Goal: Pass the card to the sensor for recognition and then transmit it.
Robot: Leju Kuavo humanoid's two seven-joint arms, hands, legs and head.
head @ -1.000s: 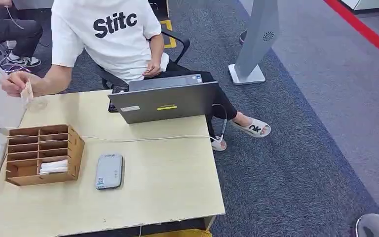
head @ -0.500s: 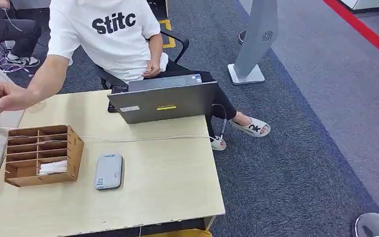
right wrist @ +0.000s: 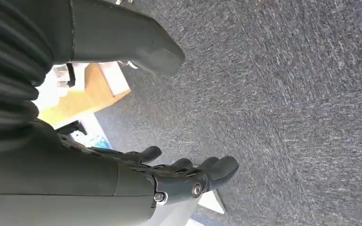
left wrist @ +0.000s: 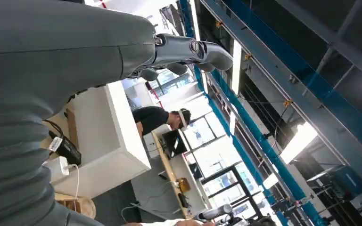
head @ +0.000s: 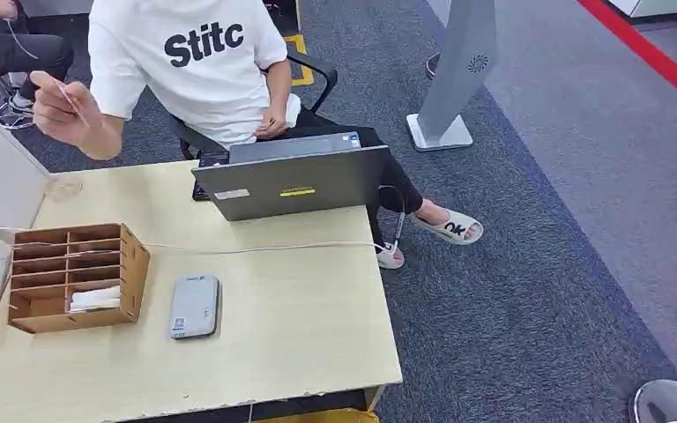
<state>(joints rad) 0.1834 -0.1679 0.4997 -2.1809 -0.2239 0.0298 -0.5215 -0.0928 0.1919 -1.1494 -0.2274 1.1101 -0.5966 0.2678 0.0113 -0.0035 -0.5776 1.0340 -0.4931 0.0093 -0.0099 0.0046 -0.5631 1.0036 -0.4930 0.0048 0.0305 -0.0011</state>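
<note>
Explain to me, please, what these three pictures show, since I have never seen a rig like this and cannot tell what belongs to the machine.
This is a humanoid robot with two arms, each ending in a many-fingered hand.

The wide picture is the robot's own head view, looking down on a wooden table. On it lie a wooden compartment box with white cards in one slot, a grey card reader, a laptop and a white cable. A seated person in a white shirt holds a card up in one hand.

The other two pictures come from cameras at the wrists, so they look turned. The left wrist view shows the left hand raised towards the ceiling, holding nothing. The right wrist view shows the right hand hanging over grey carpet, also holding nothing.
</note>
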